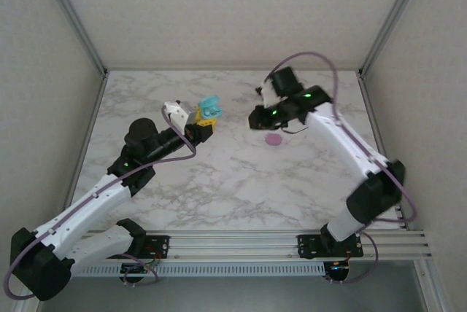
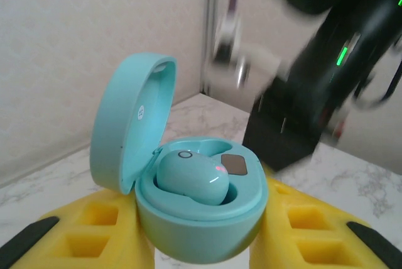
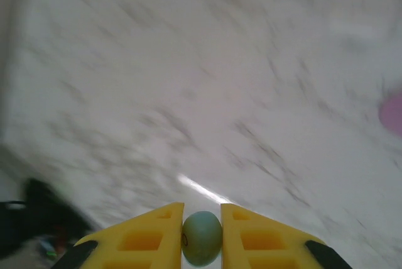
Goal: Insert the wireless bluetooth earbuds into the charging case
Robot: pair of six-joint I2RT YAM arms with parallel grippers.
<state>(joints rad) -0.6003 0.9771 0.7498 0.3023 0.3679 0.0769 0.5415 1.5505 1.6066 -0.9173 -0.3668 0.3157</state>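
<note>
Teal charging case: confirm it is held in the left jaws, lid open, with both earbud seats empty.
Wrong: one seat is filled. The left wrist view shows a teal earbud sitting in the teal charging case, held in the left jaws, lid open.

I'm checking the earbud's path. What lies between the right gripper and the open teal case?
Bare marble table, seen in the top view: nothing sits between the right gripper, shut on a teal earbud, and the teal case.
</note>
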